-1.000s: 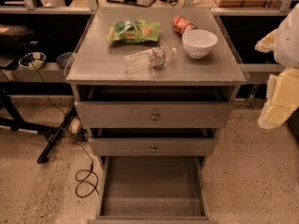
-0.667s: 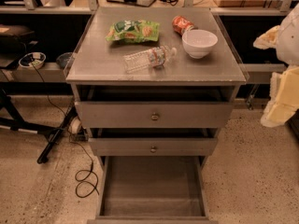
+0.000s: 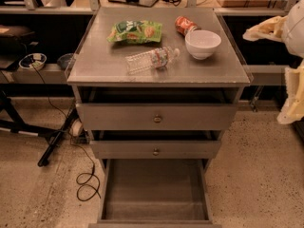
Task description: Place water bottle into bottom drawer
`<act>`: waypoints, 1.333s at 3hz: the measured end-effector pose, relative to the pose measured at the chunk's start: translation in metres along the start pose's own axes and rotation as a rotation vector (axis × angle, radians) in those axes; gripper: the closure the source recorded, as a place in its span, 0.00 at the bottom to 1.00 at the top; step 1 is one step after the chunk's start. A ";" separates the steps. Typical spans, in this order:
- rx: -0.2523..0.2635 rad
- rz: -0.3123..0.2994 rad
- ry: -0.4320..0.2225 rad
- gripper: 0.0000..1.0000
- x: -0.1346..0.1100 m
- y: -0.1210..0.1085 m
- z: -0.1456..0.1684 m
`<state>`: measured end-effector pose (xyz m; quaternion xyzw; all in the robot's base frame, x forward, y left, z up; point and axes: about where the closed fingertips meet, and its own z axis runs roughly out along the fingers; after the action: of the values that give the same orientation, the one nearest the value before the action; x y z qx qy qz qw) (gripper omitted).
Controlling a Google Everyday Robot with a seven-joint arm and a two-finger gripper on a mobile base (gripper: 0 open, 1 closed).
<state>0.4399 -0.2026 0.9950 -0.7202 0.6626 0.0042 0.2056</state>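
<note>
The water bottle [image 3: 152,60] lies on its side on the grey cabinet top [image 3: 104,65], cap pointing right toward the white bowl [image 3: 203,43]. The bottom drawer [image 3: 154,189] is pulled out wide at the foot of the cabinet, and its flat grey floor is bare. My gripper [image 3: 292,101] shows as pale parts at the right edge of view, right of the cabinet and higher than the top drawer. It is apart from the bottle and holds nothing that I can see.
A green snack bag [image 3: 135,31] and a red can [image 3: 183,24] lie at the back of the cabinet top. The two upper drawers with brass knobs [image 3: 157,118] stand slightly ajar. Cables [image 3: 88,182] and a black stand leg [image 3: 54,141] lie on the floor at the left.
The pale arm parts at the right edge have turned, the upper one moving left and the lower one right. The bottle and the drawers have not moved.
</note>
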 end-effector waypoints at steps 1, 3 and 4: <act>-0.027 -0.163 -0.084 0.00 -0.015 -0.002 0.010; -0.023 -0.276 -0.190 0.00 -0.054 -0.037 0.045; -0.003 -0.301 -0.213 0.00 -0.060 -0.058 0.053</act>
<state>0.5024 -0.1271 0.9799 -0.8070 0.5219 0.0507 0.2718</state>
